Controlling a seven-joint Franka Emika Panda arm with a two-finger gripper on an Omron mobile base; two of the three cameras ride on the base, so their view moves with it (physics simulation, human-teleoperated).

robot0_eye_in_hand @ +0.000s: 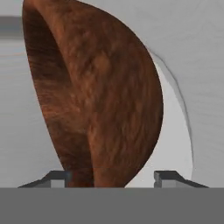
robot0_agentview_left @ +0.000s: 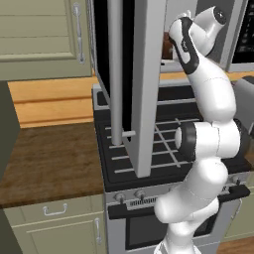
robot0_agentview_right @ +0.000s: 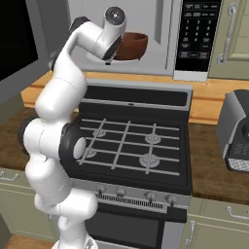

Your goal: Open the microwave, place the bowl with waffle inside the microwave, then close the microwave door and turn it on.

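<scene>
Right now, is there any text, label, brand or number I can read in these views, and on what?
No legible text.
Microwave button panel: rows of pale marks on the dark keys, too small and blurred to read.
Stove front: knobs, no readable markings.
Bowl, microwave door: no writing.

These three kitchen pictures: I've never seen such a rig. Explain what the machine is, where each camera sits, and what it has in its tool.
The white jointed thing is a robot arm standing in front of a gas stove. Two cameras ride on its base, behind it to the left and right, looking forward over the arm. The third sits on the hand, looking along the tool. The microwave hangs above the stove, its door swung wide open. The arm reaches inside, where a reddish-brown bowl sits on the microwave floor. In the hand view the bowl looms close between the two dark fingertips, which stand apart on either side of its rim. Whether they touch it, I cannot tell.
</scene>
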